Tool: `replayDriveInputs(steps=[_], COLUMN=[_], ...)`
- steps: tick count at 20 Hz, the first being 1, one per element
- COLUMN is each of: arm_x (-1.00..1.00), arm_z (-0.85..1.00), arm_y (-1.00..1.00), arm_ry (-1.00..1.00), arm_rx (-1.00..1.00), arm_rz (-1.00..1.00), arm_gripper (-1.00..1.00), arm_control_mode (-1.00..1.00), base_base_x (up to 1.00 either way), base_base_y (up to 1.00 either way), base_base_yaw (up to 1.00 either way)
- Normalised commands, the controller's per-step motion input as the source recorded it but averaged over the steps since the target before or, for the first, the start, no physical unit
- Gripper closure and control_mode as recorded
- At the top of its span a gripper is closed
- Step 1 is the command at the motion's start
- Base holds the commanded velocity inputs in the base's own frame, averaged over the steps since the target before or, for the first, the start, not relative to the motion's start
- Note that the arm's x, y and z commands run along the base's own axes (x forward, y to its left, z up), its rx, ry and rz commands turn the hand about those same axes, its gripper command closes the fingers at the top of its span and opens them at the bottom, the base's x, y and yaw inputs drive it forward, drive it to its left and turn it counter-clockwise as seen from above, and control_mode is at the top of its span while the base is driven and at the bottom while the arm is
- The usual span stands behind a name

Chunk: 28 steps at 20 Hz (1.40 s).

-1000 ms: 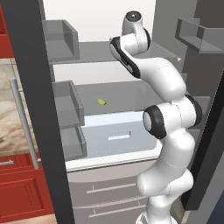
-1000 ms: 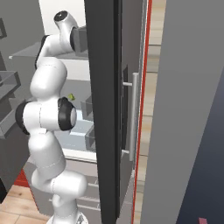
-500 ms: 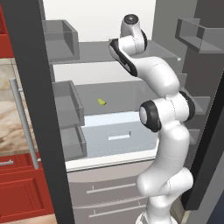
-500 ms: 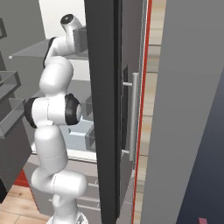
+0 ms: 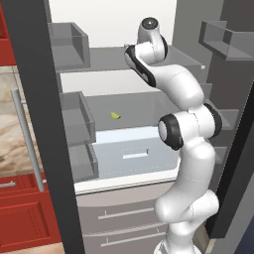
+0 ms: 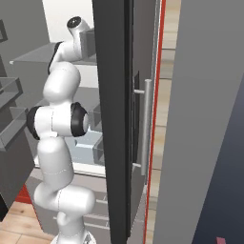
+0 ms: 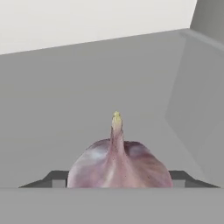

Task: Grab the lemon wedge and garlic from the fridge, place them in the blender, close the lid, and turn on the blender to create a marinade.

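Room: you face the open dark-grey-framed fridge beside red cabinets.
Shelves: one small yellow lemon wedge on the middle grey shelf.
Garlic: one pinkish-white pointed bulb on the grey upper shelf.
Gripper: dark fingertips flank the bulb; you cannot tell whether they clamp it.

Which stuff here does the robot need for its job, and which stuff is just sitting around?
Needed:
- garlic, between the gripper's fingertips

Just there:
- lemon wedge, on a fridge shelf
- pale drawer
- door bins
- red cabinets

No text, label, brand or number can be read anywhere.
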Motion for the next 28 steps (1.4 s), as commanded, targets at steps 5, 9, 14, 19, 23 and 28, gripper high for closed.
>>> replayDriveInputs(steps=[5,9,14,19,23,28], arm_x=[-0.42,-0.98,-1.00,-1.00,-1.00,-1.00], arm_z=[0.00,0.00,0.18,0.39,0.07,0.00], arm_y=[0.13,0.41,0.60,0.35,0.18,0.29], arm_ry=[-0.07,-0.28,-0.27,-0.06,0.02,0.15], arm_rx=[0.00,-0.02,-0.01,0.03,0.08,0.02], arm_rz=[0.00,0.00,0.04,0.17,0.27,0.13], arm_gripper=[1.00,1.00,1.00,1.00,1.00,1.00], arm_control_mode=[-1.00,-1.00,-1.00,-1.00,-1.00,-1.00], base_base_x=[0.00,0.00,0.00,0.00,0.00,0.00], base_base_y=[0.00,0.00,0.00,0.00,0.00,0.00], base_base_yaw=[0.00,0.00,0.00,0.00,0.00,0.00])
